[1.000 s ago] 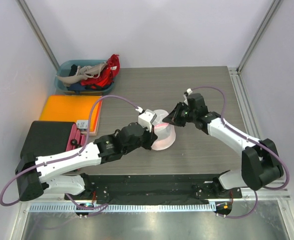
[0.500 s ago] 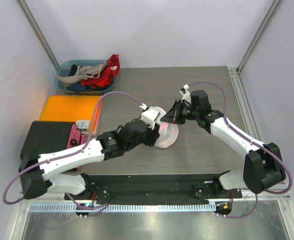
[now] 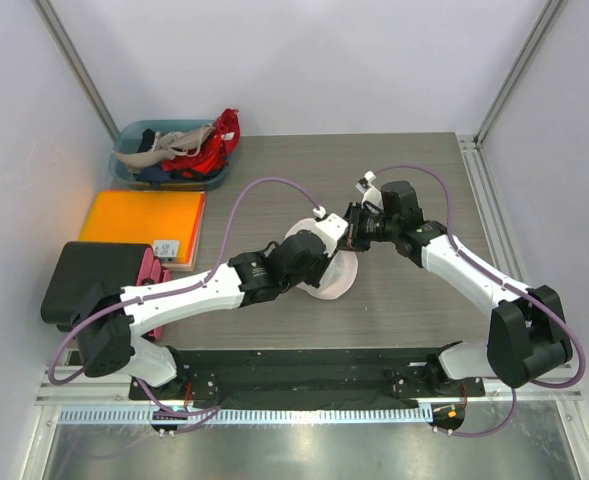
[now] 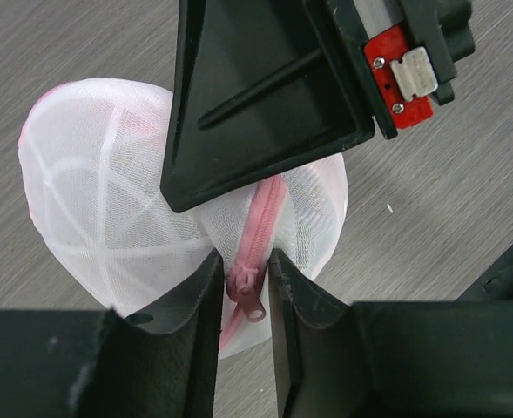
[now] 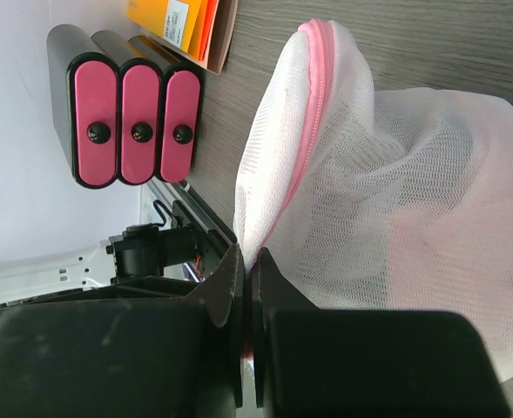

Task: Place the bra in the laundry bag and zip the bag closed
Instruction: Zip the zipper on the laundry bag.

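Note:
The laundry bag (image 3: 336, 278), a white mesh pouch with pink zip trim, lies at the table's middle between both grippers. In the left wrist view my left gripper (image 4: 244, 261) is closed around the pink zip slider (image 4: 242, 280) on the bag (image 4: 99, 192). The right gripper's black body (image 4: 265, 87) sits just beyond it. In the right wrist view my right gripper (image 5: 249, 261) is shut on the bag's mesh edge (image 5: 265, 218) beside the zip trim (image 5: 315, 87). The bra is not plainly visible; only a faint pink tint shows through the mesh.
A teal bin (image 3: 132, 135) of clothes stands at the back left. An orange board (image 3: 139, 216) lies in front of it. A black case with pink ends (image 3: 99, 280) sits at the left, and also shows in the right wrist view (image 5: 130, 117).
My left gripper has moved right and away along the bag's zip, closing in on the right gripper. The right gripper shifted slightly left and keeps its hold.

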`<state>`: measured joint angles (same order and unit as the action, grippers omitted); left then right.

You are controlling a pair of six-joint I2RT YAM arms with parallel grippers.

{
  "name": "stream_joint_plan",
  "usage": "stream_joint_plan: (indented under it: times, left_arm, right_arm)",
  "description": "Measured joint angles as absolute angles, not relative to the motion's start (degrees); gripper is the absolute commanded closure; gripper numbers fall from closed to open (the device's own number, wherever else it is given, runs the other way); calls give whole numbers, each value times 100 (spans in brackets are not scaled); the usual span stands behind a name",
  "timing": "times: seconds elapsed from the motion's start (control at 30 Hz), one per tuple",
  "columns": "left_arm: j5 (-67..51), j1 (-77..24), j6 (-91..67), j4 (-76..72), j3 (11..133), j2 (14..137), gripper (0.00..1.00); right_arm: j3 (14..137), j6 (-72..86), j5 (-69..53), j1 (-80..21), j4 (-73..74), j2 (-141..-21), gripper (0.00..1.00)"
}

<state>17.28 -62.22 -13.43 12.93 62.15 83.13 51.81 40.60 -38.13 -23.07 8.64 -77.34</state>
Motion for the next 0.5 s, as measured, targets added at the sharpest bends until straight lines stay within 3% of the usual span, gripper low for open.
stream_joint_plan:
  times: [0.13, 0.5]
  left_arm:
    - [1739, -6224, -1304, 1323, 6263, 8355, 88]
    - [1619, -6224, -1448, 1223, 5953, 7961, 100]
  right_arm:
    - [5172, 4016, -3837, -2309, 867, -7732, 99]
    - [5282, 3756, -4073, -2185, 1072, -7815, 99]
